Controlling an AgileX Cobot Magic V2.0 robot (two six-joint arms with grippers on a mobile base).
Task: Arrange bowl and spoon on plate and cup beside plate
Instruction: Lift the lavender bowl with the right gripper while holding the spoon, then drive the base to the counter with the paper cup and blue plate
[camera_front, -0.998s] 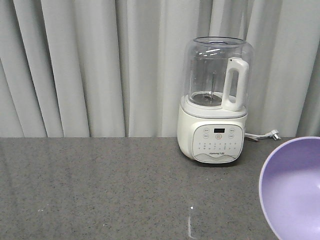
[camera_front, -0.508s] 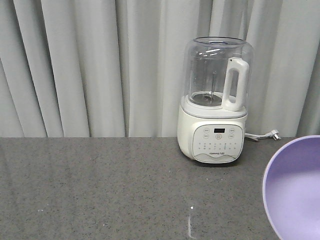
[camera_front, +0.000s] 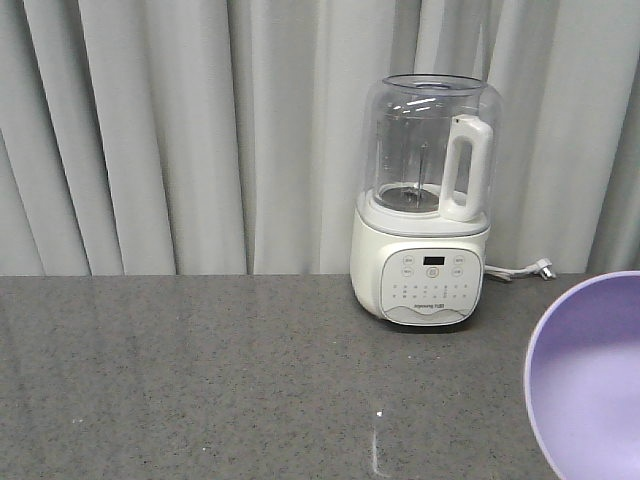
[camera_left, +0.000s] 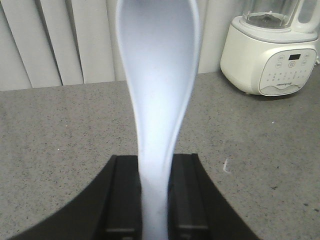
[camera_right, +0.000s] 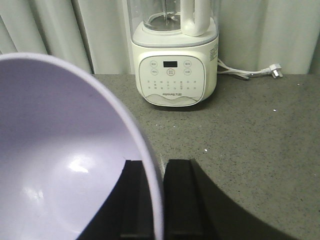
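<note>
Two pieces gripped at once

Two black fingers of the left gripper (camera_left: 155, 172) were closed narrow on the handle of the spoon (camera_left: 159, 75). The spoon stood upright before the left wrist camera, scoop uppermost and hollow side toward the lens. It blocked the middle of that view, covering a strip of the curtain (camera_front: 150, 130) and of the speckled grey counter (camera_front: 200, 380) behind it.

The right gripper (camera_right: 152, 192) was pinched on the rim of the bowl (camera_right: 65, 165), one finger inside the wall and one outside. Tipped on edge with its hollow toward the right wrist camera, the bowl filled the left half of that view and hid the counter there.

A white blender (camera_front: 425, 200) stood at the back of the counter, close to the curtain. Its cord (camera_right: 240, 72) ran along the counter to the right and ended in a plug (camera_right: 276, 70).

Only the front view took in the blender whole, with its clear jug and white handle, and it caught just an arc of the bowl at its lower right edge. Only the wrist views showed the fingers and what they held
</note>
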